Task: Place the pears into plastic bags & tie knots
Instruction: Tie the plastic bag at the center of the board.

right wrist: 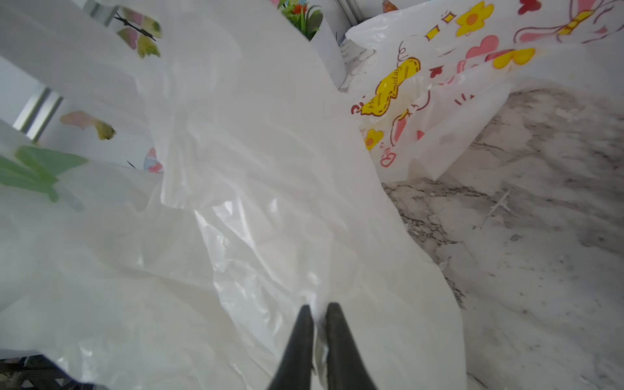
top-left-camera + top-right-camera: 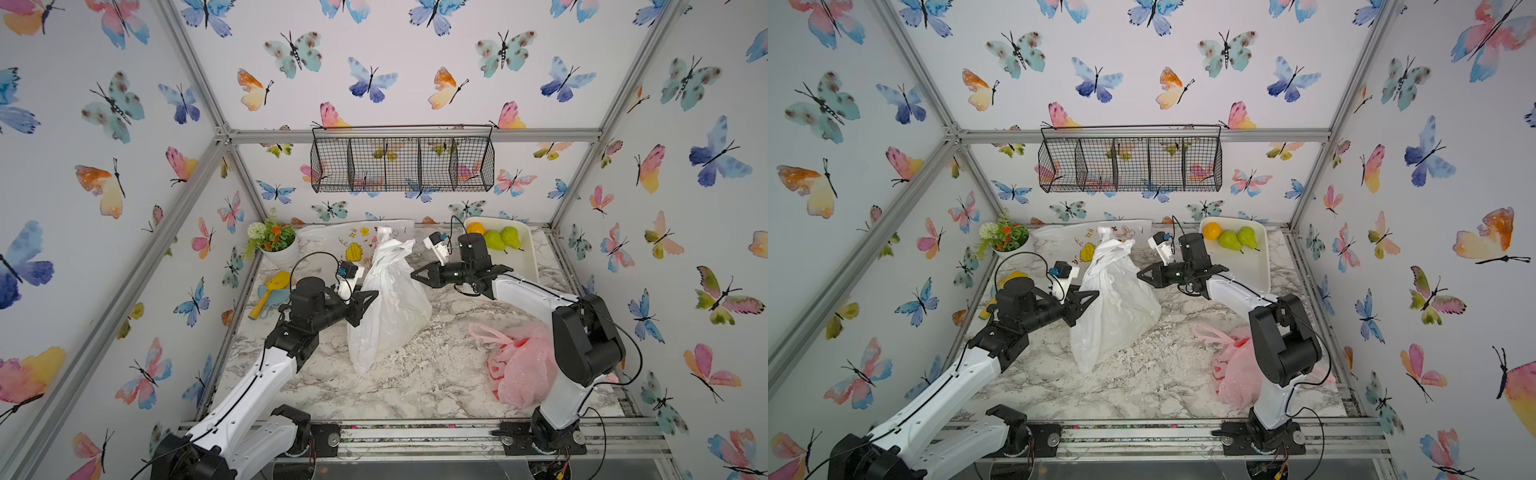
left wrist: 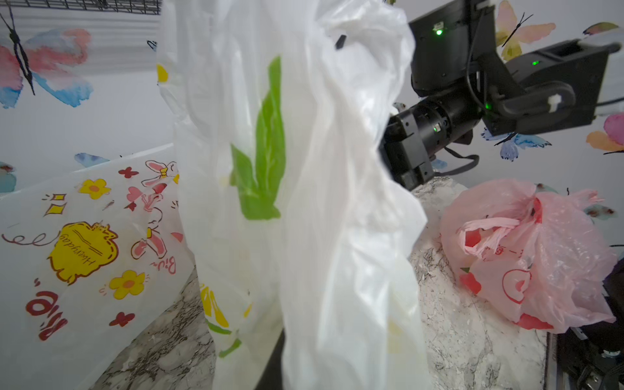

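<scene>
Lemon-print bag [image 2: 390, 307]: thin, slippery film. Your right gripper [image 1: 319, 309] pinches its right side; left gripper [image 2: 372, 294] jaws unreadable. Grab bunched handles [image 2: 390, 243].

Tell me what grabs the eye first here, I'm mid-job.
The white bag stands tall in the centre, pinched by the right gripper with the left gripper at its opposite side. A bulging pink bag lies at the near right, and two green pears wait in the far right tray.

White bag [image 3: 337, 202] hides jaws of left gripper [image 2: 372, 296].
</scene>
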### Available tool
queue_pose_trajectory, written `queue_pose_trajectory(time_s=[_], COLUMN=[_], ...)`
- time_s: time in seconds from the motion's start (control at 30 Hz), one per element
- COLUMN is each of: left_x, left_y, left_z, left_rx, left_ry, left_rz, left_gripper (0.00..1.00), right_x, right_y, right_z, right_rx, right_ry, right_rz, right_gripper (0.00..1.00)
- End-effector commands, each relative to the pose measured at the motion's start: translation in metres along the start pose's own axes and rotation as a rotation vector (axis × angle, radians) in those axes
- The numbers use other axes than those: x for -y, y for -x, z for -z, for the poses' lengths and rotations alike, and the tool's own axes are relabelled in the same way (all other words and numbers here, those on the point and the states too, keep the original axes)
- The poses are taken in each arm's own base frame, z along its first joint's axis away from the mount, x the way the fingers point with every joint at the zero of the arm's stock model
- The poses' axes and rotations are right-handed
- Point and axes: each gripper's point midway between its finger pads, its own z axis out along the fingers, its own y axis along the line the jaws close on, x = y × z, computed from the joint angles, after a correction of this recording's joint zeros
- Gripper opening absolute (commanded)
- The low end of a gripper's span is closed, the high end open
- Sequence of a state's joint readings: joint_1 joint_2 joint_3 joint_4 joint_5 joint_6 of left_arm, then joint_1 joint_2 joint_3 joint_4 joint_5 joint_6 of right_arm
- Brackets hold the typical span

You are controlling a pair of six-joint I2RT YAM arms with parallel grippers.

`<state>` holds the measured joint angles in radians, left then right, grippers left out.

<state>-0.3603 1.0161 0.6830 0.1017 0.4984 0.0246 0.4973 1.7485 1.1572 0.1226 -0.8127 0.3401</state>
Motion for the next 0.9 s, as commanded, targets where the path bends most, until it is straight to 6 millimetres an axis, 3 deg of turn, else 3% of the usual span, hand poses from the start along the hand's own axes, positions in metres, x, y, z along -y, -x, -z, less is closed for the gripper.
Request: queue_pose_trajectory(time_s=[0.0,0.17,0.27,0.33,0.37,0.4,0.43,0.5,0.57,0.63,0.77,0.87], left_x=[-0.012,-0.019,-0.014,-0.004,0.0,0.004,0.009,0.013,0.013,0.011,0.008,0.008], left_y=[0.043,0.063,0.076,0.079,0.076,0.071,0.063,0.042,0.024,0.011,0.013,0.019], left_z=[-0.006,-0.027,-0.034,-0.037,-0.037,-0.035,-0.032,-0.025,-0.021,-0.021,-0.02,-0.02], left_rx=[0.105,0.108,0.172,0.211,0.213,0.215,0.213,0.196,0.176,0.154,0.149,0.144], left_ry=[-0.001,-0.043,-0.105,-0.181,-0.203,-0.226,-0.245,-0.247,-0.229,-0.218,-0.192,-0.192], left_rz=[-0.095,-0.128,-0.12,-0.107,-0.088,-0.071,-0.063,-0.05,-0.042,-0.028,-0.037,-0.053], left_gripper=[0.15,0.15,0.15,0.15,0.14,0.14,0.13,0.13,0.13,0.13,0.13,0.14], right_x=[-0.044,-0.064,-0.062,-0.051,-0.042,-0.032,-0.026,-0.03,-0.05,-0.082,-0.133,-0.158], right_y=[0.014,-0.012,-0.032,-0.043,-0.046,-0.051,-0.051,-0.039,-0.017,0.007,0.025,0.036], right_z=[0.023,0.06,0.079,0.089,0.093,0.096,0.1,0.11,0.121,0.129,0.131,0.127], right_rx=[0.092,0.107,0.105,0.126,0.142,0.136,0.122,0.098,0.081,0.075,0.035,0.034], right_ry=[0.095,0.023,-0.068,-0.153,-0.205,-0.263,-0.316,-0.38,-0.379,-0.314,-0.201,-0.158], right_rz=[0.106,0.111,0.062,0.012,-0.016,-0.048,-0.069,-0.086,-0.084,-0.078,-0.071,-0.043], right_gripper=[0.03,0.03,0.03,0.03,0.08,0.22,0.29,0.38,0.45,0.52,0.6,0.67])
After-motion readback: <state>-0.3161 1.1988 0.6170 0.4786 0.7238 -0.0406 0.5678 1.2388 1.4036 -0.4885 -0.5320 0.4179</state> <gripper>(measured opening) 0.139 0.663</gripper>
